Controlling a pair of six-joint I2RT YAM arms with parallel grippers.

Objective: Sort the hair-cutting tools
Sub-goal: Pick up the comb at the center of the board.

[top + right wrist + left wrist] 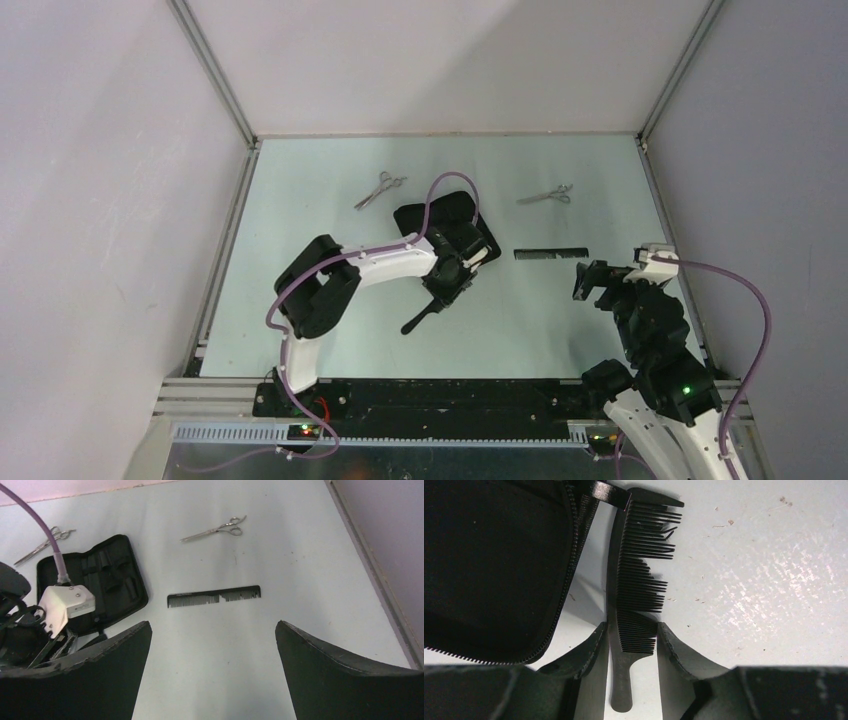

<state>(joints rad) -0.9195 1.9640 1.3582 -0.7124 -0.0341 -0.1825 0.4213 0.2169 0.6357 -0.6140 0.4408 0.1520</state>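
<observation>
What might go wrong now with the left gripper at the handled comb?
The left gripper pinches the handled comb across its teeth; they may bend, or the comb may twist out.
The zipper pull of the case lies at the comb's far end and may snag when the comb is lifted.

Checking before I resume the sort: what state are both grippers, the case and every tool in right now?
left gripper: shut on the handled comb, one finger at each edge.
handled comb: lying flat, some teeth bent.
right gripper: open, empty.
zip case: unzipped, lying open.
flat comb: lying flat, untouched.
right scissors: lying flat, blades shut.
left scissors: lying flat; blades too small to tell.
</observation>
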